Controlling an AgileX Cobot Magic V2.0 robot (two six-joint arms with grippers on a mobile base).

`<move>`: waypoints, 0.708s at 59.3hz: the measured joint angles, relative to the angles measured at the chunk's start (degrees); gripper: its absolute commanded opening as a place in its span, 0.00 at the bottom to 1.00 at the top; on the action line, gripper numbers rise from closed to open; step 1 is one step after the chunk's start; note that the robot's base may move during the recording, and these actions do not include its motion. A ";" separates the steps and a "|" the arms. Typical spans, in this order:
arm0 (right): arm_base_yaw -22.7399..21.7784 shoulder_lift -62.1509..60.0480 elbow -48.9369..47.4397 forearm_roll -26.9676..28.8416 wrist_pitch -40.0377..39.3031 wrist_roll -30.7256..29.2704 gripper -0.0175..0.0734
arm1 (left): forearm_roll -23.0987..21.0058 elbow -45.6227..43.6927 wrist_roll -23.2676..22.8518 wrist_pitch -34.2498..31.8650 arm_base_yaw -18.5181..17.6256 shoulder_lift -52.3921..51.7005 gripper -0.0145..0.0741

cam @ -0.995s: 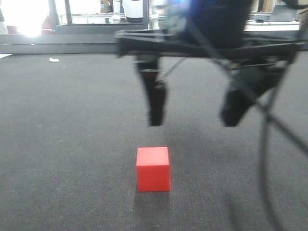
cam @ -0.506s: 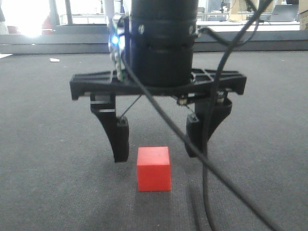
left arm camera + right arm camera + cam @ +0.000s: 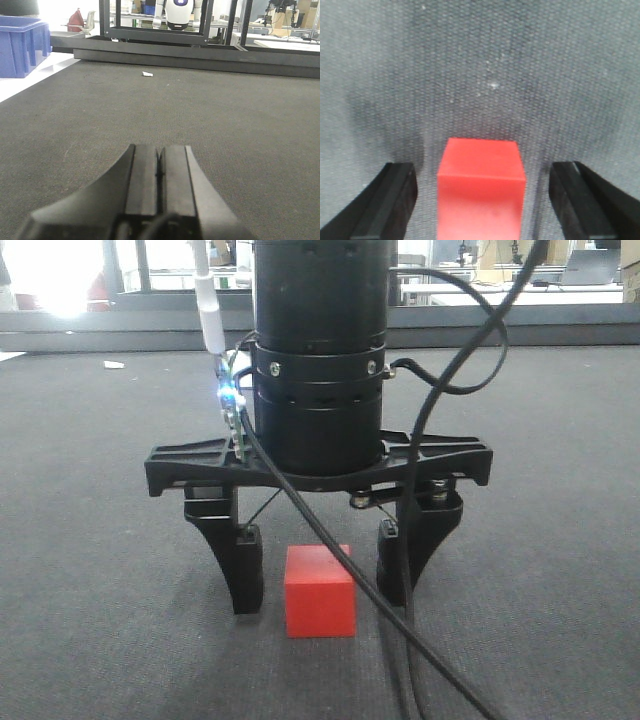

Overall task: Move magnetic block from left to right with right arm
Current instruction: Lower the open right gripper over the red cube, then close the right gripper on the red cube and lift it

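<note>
The magnetic block point(image 3: 320, 592), a plain red cube, sits flat on the dark mat point(image 3: 90, 540), low in the middle of the front view. The right wrist view shows the block point(image 3: 481, 192) between the two black fingers point(image 3: 390, 205), with a strip of mat showing on either side, so neither finger touches it. The right gripper point(image 3: 320, 590) is spread wider than the cube and holds nothing. Its fingers point(image 3: 245, 575) reach down to about the block's height, one to the left of it and one to the right, though whether the tips touch the mat cannot be told. Above them are the wide black crossbar point(image 3: 180, 462) and the thick black cylindrical wrist point(image 3: 318, 360), with a small blue light point(image 3: 228, 398) on its left side. A loose black cable point(image 3: 440, 390) loops to the right, and another strand runs down across the cube's upper right corner. The left gripper point(image 3: 159, 170) points sideways, well above the bare mat, with its fingers pressed together on nothing. Farther off lie a small white scrap point(image 3: 147, 74) on the mat, a blue bin point(image 3: 20, 45) at the far left and a black frame point(image 3: 165, 35) along the far edge.
</note>
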 measured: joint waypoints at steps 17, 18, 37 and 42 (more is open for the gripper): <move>0.00 0.00 0.00 0.13 0.00 0.53 0.49 | 0.00 0.00 0.00 0.00 0.00 0.00 0.03; 0.00 0.00 0.00 0.13 0.00 0.51 0.48 | 0.00 0.00 0.00 0.00 0.00 0.00 0.03; 0.00 -0.40 0.00 0.17 0.00 0.64 0.47 | 0.00 0.00 0.00 0.00 0.00 0.00 0.03; -0.14 -1.94 0.00 0.17 0.11 0.52 0.47 | 0.00 0.00 0.00 0.00 0.00 0.00 0.03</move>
